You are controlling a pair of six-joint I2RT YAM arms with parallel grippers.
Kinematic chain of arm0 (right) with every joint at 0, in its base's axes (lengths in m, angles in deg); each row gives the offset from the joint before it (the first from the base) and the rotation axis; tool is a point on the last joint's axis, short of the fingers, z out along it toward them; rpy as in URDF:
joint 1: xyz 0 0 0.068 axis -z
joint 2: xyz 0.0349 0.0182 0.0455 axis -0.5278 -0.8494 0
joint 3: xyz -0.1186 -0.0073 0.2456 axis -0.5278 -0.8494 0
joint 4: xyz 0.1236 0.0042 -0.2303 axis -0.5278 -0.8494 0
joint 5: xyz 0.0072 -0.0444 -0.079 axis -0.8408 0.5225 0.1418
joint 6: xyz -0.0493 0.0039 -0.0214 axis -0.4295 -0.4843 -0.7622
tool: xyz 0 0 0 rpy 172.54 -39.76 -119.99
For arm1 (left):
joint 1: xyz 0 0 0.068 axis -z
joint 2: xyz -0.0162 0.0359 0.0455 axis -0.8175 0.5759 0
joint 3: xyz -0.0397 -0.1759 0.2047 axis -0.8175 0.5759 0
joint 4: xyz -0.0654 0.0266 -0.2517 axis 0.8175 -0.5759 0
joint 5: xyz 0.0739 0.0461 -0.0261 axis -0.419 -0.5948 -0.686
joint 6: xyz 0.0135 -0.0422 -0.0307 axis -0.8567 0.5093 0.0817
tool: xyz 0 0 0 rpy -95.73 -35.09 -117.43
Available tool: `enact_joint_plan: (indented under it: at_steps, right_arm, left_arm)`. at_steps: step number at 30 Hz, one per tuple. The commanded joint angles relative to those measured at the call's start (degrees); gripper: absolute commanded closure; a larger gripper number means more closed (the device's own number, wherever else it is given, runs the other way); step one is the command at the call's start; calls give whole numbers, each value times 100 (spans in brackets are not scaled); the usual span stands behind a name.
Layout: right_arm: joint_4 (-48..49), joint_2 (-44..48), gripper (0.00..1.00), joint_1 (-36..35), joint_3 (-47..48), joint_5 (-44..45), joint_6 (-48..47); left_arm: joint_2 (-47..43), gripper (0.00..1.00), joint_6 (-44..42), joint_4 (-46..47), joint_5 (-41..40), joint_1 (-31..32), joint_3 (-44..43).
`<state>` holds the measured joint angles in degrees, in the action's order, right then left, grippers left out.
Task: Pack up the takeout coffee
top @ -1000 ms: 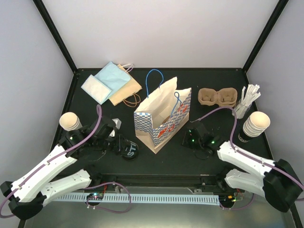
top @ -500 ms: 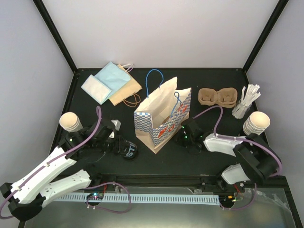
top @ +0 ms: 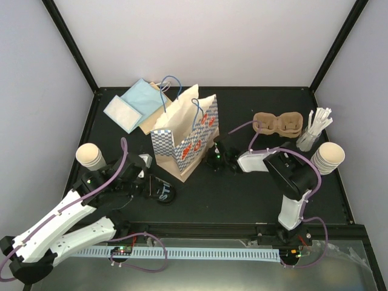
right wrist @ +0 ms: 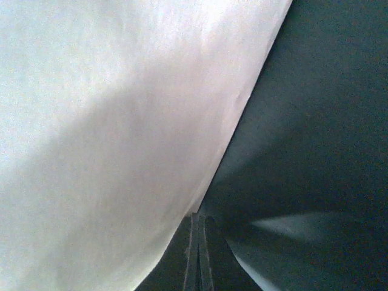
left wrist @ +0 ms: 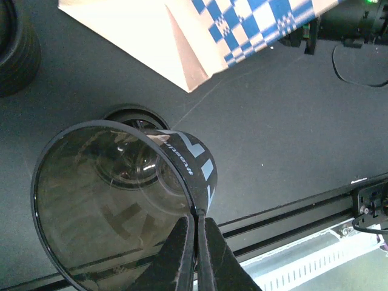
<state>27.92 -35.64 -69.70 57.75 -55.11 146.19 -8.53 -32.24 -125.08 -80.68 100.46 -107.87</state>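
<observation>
So far, nothing packed.
- Pulp cup tray (top: 277,123): upper right of the top view, both holes empty.
- Paper cups: one stack at far left (top: 90,155), one at far right (top: 328,156), each at a desk edge, only the left one well apart from the tray.
- Lids: a round black piece (left wrist: 128,115), probably one, lies on the desk under the held cup.
- Left hand (left wrist: 196,225): pinched narrow on the rim of a dark cup with white lettering (left wrist: 109,200), lower left of centre.
- Right hand (top: 213,159): fingers together, holding nothing, tip pressed to the side of the checked bag (top: 182,142).

Left to do, by my reading: cups into tray, lids on.

Room: the desk (top: 242,194) is bare at lower centre. The stir sticks (top: 316,124) crowd the tray's right end, and a cable loops over its left end.
</observation>
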Motion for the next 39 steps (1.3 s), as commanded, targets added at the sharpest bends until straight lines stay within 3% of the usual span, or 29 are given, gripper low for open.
enact_joint_plan:
  at_steps: [1,9,20,26,30,39]
  right_arm:
    - [-227,-94,99,40,451,-23,-274]
    - [-981,1060,99,221,22,350,-834]
    - [-2653,2992,98,341,-455,1189,-1921]
    - [-3574,3930,90,357,-472,1644,-2256]
    - [-4075,4343,81,382,-359,1758,-2432]
    - [-4751,5845,33,392,-249,2412,-2435]
  left_arm:
    - [-58,99,-37,19,-96,36,-42]
    - [142,98,188,612,313,193,282]
    - [1482,98,833,972,-850,1959,-534]
    - [2548,98,412,684,-1484,2504,-1479]
    - [3288,98,-183,591,-1454,2677,-2054]
    - [4626,98,-1097,576,-1698,2702,-3017]
